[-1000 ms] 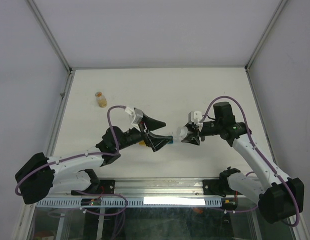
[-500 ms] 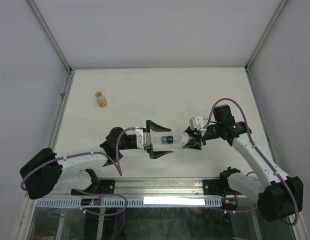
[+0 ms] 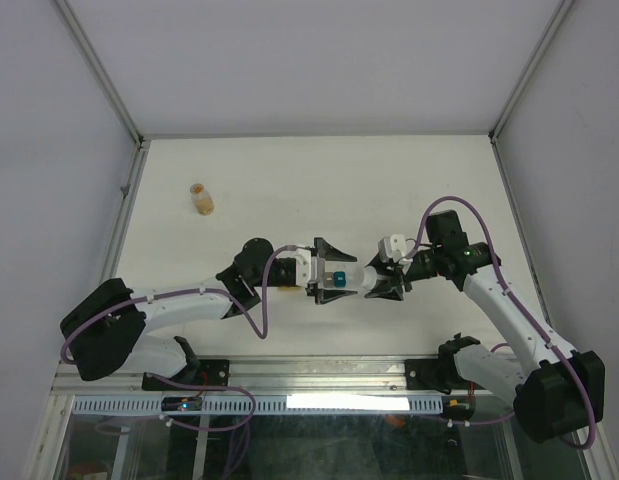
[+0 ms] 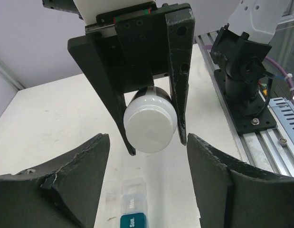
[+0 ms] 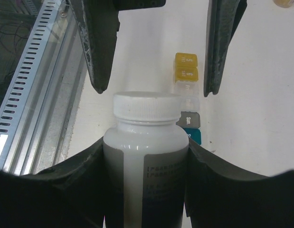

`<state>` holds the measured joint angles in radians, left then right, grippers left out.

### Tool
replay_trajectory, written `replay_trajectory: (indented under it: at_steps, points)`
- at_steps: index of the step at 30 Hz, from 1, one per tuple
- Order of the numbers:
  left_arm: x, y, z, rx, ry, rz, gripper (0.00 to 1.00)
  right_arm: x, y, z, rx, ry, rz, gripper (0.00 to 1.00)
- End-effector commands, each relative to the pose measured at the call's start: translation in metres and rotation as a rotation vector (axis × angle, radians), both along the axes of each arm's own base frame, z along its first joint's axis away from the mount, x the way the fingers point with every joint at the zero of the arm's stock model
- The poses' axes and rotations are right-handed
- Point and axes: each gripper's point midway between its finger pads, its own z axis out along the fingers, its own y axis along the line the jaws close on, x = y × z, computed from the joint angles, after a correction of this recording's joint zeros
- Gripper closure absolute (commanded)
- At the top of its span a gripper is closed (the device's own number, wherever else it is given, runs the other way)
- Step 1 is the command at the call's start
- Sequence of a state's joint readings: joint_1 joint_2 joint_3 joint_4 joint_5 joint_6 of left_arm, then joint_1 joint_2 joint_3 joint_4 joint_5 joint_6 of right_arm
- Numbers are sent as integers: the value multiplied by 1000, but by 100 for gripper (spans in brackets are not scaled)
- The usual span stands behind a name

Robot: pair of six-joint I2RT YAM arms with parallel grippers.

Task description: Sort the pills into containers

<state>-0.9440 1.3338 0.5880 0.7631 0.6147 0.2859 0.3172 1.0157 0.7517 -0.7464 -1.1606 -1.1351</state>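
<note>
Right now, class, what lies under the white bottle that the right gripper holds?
The containers lie on the table below: yellow, clear, grey and teal compartments show. The bottle hides the teal end's edge and whatever lies directly beneath its body.

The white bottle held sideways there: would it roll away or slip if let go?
Probably rolls: the white bottle is round-sided and held sideways. Its smooth plastic looks slippery, though the right gripper clamps its body. Likely stiff, not fragile.
</note>
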Motion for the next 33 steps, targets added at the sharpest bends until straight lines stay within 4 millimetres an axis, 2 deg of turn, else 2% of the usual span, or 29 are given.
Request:
replay_trajectory:
  at_steps: [1, 7, 14, 23, 30, 32, 33]
  points:
    - [-7, -11, 21, -46, -64, -40, 33, 2, 4, 16, 50, -41, 29, 100]
    - [-6, -17, 19, -47, -71, -12, 34, 2, 5, 17, 51, -41, 30, 100]
    - [-5, -20, 19, -47, -68, -6, 43, 1, 4, 16, 50, -39, 29, 100]
    - [-5, -23, 19, -40, -61, -7, 45, 1, 4, 16, 48, -38, 28, 100]
    - [-4, -25, 20, -31, -44, -6, 60, 1, 4, 16, 48, -40, 29, 100]
    - [-6, -24, 21, -31, -30, -11, 72, 2, 4, 16, 46, -41, 26, 100]
    - [-7, -24, 22, -35, -18, -13, 81, 2, 4, 16, 44, -41, 25, 100]
